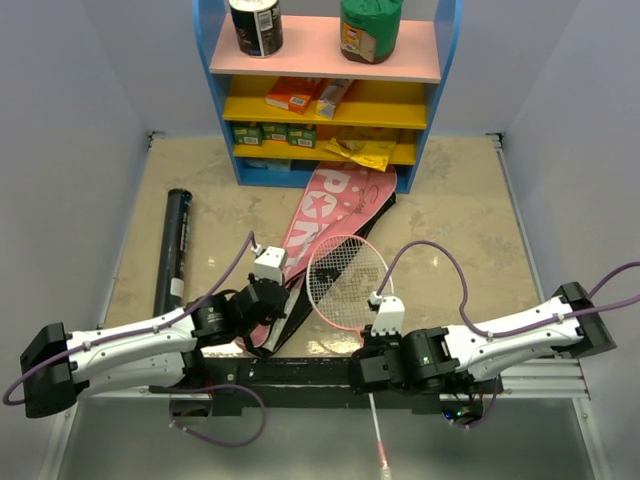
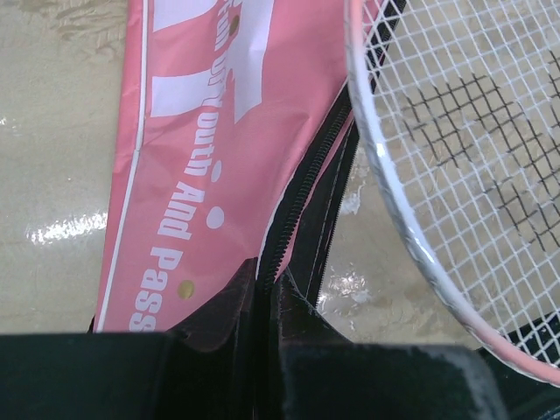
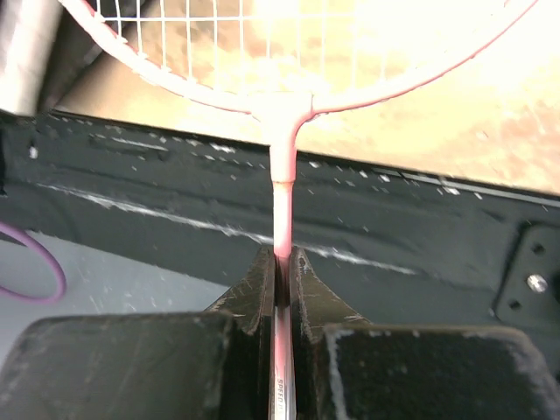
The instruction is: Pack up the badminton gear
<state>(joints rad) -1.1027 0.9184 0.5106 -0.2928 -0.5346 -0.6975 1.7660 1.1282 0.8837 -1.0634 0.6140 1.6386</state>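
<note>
The large pink bag (image 1: 325, 205) (image 2: 197, 131) with white lettering lies slanted from the shelf toward the left arm. My left gripper (image 1: 278, 298) (image 2: 267, 293) is shut on the bag's black zipper edge (image 2: 293, 214) at its near end. A pink-framed racket (image 1: 345, 283) is held up with its head above the table, partly over the bag's black edge, and its frame (image 2: 385, 179) shows to the right in the left wrist view. My right gripper (image 1: 367, 346) (image 3: 282, 262) is shut on the racket's thin shaft (image 3: 282, 197) just below the head. The handle (image 1: 378, 440) sticks out past the near edge. A long black tube (image 1: 172, 250) lies at the left.
A blue-yellow shelf unit (image 1: 330, 95) with boxes, packets and two jars stands at the back, and the bag's far end touches its foot. The black mounting rail (image 1: 300, 378) (image 3: 394, 227) runs along the near edge under the racket shaft. White walls close in both sides.
</note>
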